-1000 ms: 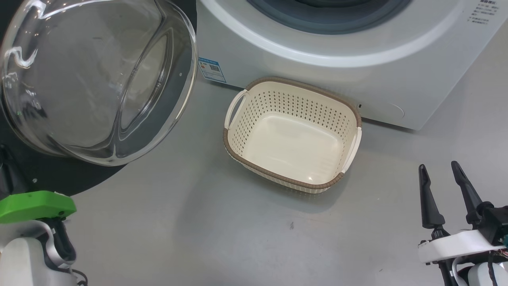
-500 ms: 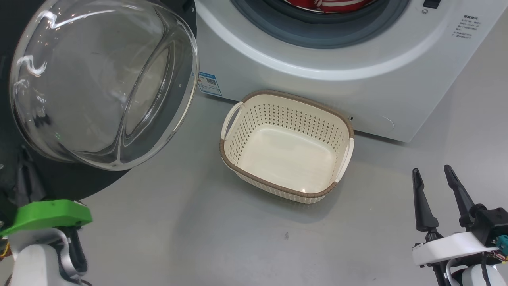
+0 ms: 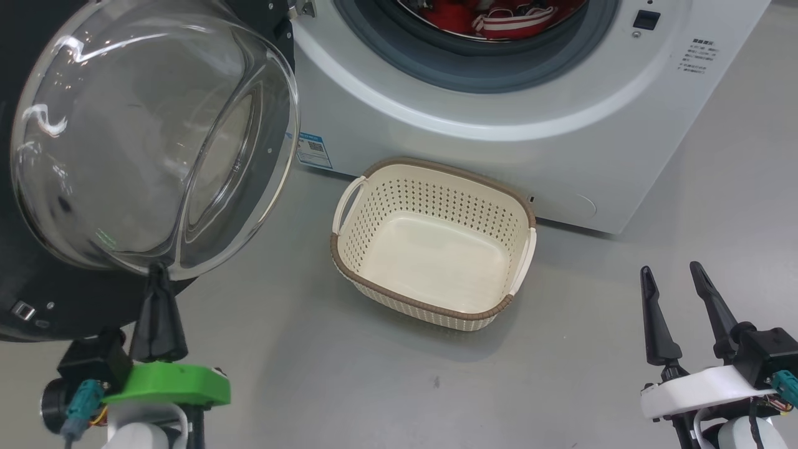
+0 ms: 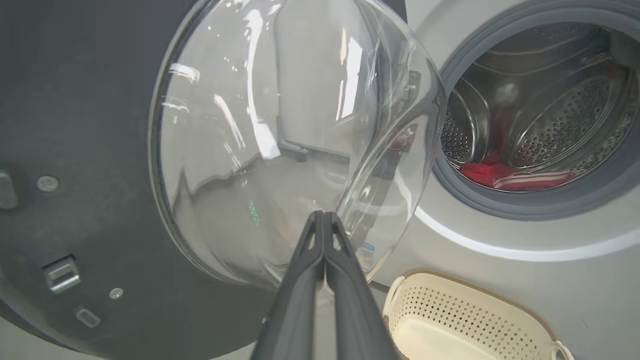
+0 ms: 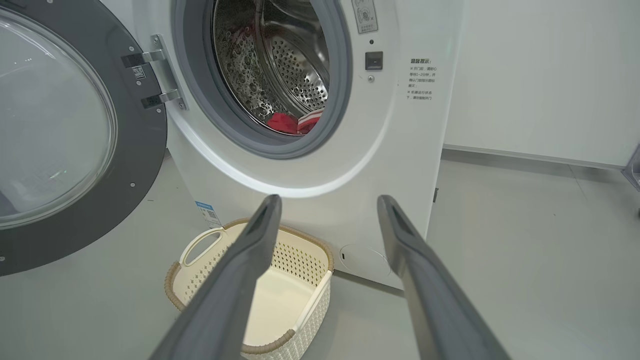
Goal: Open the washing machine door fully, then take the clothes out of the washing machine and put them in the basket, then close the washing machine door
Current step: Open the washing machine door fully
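The washing machine door (image 3: 143, 143) stands swung wide open at the left, its clear glass bowl bulging toward me, with the black rim (image 5: 150, 135) around it. The white washing machine (image 3: 499, 143) shows its grey ring and steel drum (image 5: 285, 65). Red clothes with white stripes (image 3: 499, 15) lie inside the drum (image 4: 510, 175). The cream basket (image 3: 430, 243) sits empty on the floor before the machine. My left gripper (image 3: 159, 280) is shut, tips close under the glass bowl (image 4: 322, 215). My right gripper (image 3: 670, 274) stands open at the lower right, apart from the basket (image 5: 327, 200).
Grey floor (image 3: 312, 374) surrounds the basket. A blue label (image 3: 308, 149) is on the washer's lower left front. A white wall (image 5: 540, 75) and open floor lie to the right of the machine.
The head camera has tilted up, so the drum and clothes have come into view. My left gripper has moved to the right, its shut fingers now under the glass bowl.
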Robot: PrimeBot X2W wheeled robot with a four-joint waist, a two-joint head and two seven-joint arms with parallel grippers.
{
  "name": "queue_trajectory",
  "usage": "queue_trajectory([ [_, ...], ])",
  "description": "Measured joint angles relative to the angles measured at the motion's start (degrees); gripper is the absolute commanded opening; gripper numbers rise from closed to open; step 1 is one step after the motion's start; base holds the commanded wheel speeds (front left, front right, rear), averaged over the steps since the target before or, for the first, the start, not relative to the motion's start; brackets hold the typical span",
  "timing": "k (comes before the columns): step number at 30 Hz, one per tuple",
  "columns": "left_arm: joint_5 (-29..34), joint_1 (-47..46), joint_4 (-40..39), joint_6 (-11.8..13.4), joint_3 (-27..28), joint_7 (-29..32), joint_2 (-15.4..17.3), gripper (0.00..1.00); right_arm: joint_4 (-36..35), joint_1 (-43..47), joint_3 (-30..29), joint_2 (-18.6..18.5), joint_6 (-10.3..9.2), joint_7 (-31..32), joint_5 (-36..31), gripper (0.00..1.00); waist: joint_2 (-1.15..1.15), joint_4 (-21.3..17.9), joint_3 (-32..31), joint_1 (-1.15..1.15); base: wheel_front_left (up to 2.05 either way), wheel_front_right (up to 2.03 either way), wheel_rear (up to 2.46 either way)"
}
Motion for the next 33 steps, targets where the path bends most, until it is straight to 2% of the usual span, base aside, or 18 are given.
queue_trajectory([
  [7,0.0,2.4,-2.1,-0.5,-7.4,0.0,0.3,0.00,-0.2,0.0,0.3,0.2,0.00,0.0,0.0,1.00,0.00,-1.8,-0.5,0.00,0.00,0.00,0.00],
  [13,1.3,3.1,-2.3,-0.5,-11.3,0.0,0.6,0.00,-0.2,0.0,1.0,0.4,0.00,0.0,0.0,1.00,0.00,-3.9,-1.0,0.00,0.00,0.00,0.00],
  [15,1.9,3.1,-2.1,-0.5,-12.4,0.0,0.7,0.35,-0.2,0.0,1.2,0.5,0.00,0.0,0.0,1.00,0.00,-4.8,-1.3,0.00,0.00,0.00,0.00],
  [16,2.1,3.1,-1.7,-0.5,-13.2,0.0,0.8,0.44,-0.2,0.0,1.3,0.6,0.00,0.0,0.0,1.00,0.00,-5.3,-1.5,0.00,0.00,0.00,0.00],
  [17,2.2,3.1,-0.8,-0.5,-13.8,0.0,0.8,0.69,-0.2,0.0,1.3,0.6,0.00,0.0,0.0,1.00,0.00,-5.7,-1.6,0.00,0.00,0.00,0.00],
  [18,2.4,3.4,-0.1,-0.5,-14.3,0.0,0.8,0.90,-0.1,0.1,1.4,0.7,0.00,0.0,0.0,1.00,0.00,-6.2,-1.7,0.00,0.00,0.00,0.00],
  [19,2.4,3.6,0.1,-0.5,-14.6,0.0,0.8,1.00,0.0,0.1,1.5,0.7,0.00,0.0,0.0,1.00,0.00,-6.7,-1.9,0.00,0.00,0.00,0.00],
  [33,2.9,3.6,3.2,-0.4,-16.5,0.0,1.0,1.00,0.5,2.2,2.4,1.3,-0.05,0.0,0.0,1.00,0.00,-14.4,-4.5,0.00,0.00,0.00,0.00],
])
